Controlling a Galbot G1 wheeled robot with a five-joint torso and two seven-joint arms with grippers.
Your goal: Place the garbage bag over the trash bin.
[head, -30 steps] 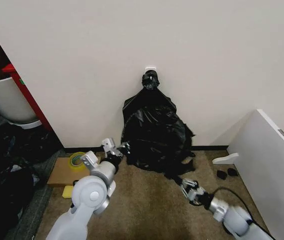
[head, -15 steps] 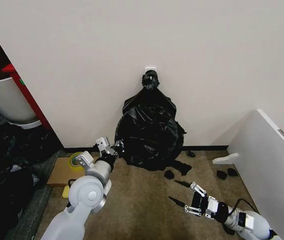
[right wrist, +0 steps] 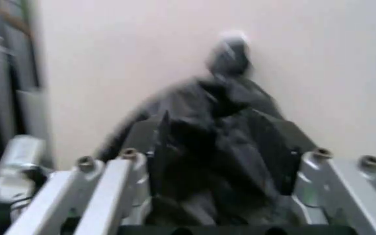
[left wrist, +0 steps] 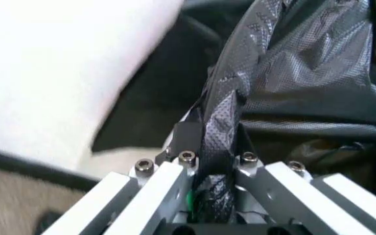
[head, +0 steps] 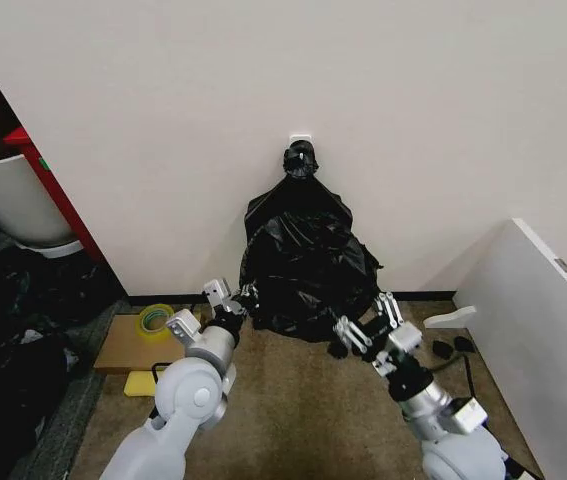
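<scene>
Left wrist view puts us right at the jaws: the left gripper (left wrist: pixel 209 169) is clamped tight on a twisted fold of the garbage bag (left wrist: pixel 305 73), black crinkled film pinched between the two metal fingers and running away toward the upper right of the frame. In the head view that same left gripper (head: pixel 231 300) sits at the lower-left edge of the garbage bag (head: pixel 308 265), low in the centre of the frame, well above the carpet.

Over to the right gripper (head: pixel 371 325): its jaws stand wide apart, nothing between them, poised at the lower-right hem of the bag, very close to the plastic though I cannot tell if it touches. From the right wrist view the right gripper (right wrist: pixel 224 171) looks straight up the black mound with both fingers splayed either side.

The bag itself is heaped against the wall in the middle of the head view, rising to a knotted black lump near a white wall plate (head: pixel 301 137). Whether the trash bin stands under that plastic I cannot tell; no cream rim is showing.

My read: this is the spreading step, one side held, the other side waiting for a grip. The next move calls for the right jaws to close on the free hem opposite the left hold, so the mouth can be stretched open evenly without tearing the thin film.
</scene>
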